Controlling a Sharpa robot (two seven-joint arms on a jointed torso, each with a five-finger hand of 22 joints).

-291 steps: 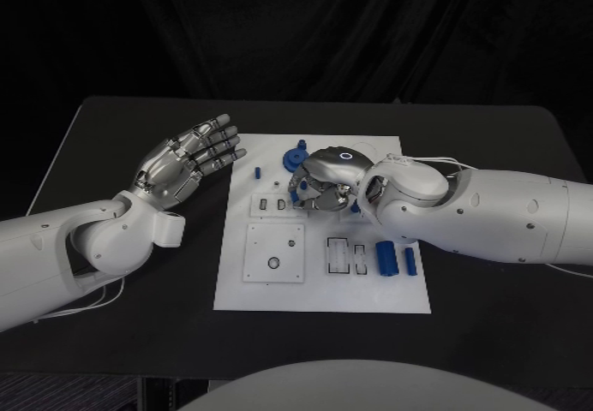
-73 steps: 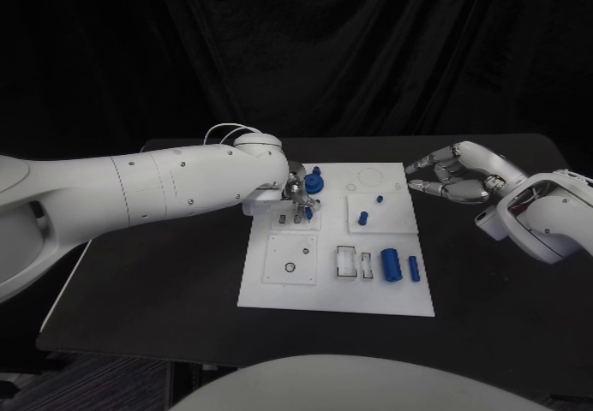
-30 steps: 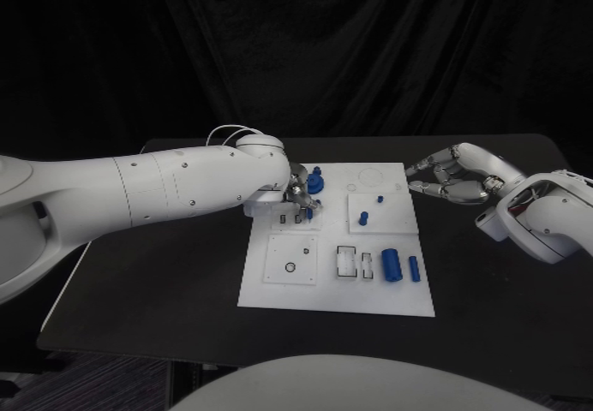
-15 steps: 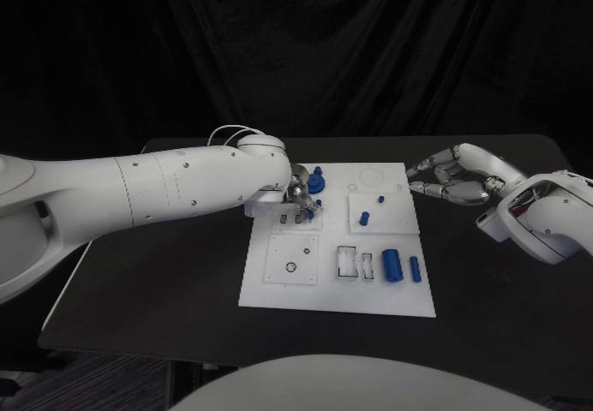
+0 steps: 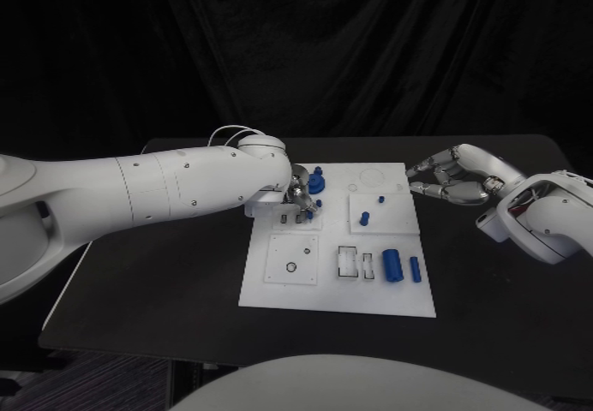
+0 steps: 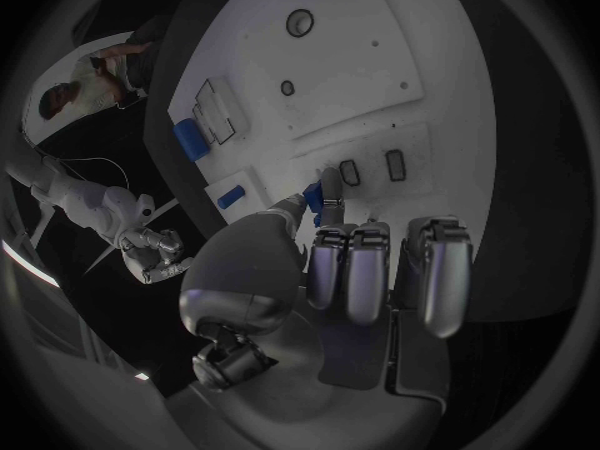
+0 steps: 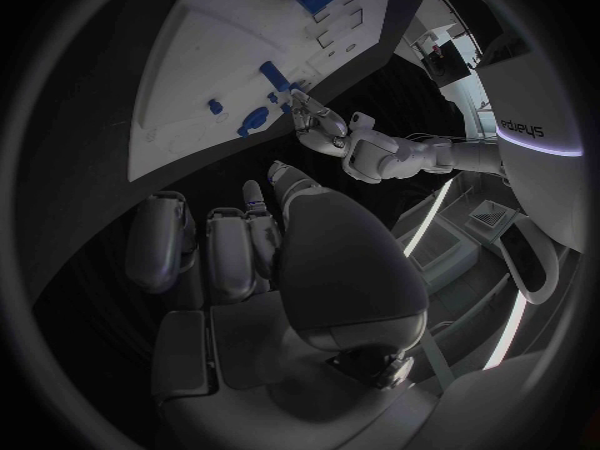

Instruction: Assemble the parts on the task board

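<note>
- Your left hand (image 5: 298,193) is over the far-left corner of the task board (image 5: 315,295), pinching a small blue peg (image 6: 313,196) between thumb and fingertip above the small slotted block (image 5: 296,219) there.
- Keep the peg upright and line it up over a slot before you lower it; the slots look narrow, so I judge a tilted entry would jam.
- Watch the blue gear (image 5: 315,182) just beyond your fingers: a sideways sweep could knock it.
- Your right hand (image 5: 447,182) hangs off the board's far-right corner, fingers curled in on nothing I can see.
- The blue cylinder (image 5: 391,265) and a thinner blue bar (image 5: 413,269) lie on the board's near-right part, apart from both hands.
- Writing: "sharpa" reads on the left arm in the right wrist view; nothing legible on the board.
</note>
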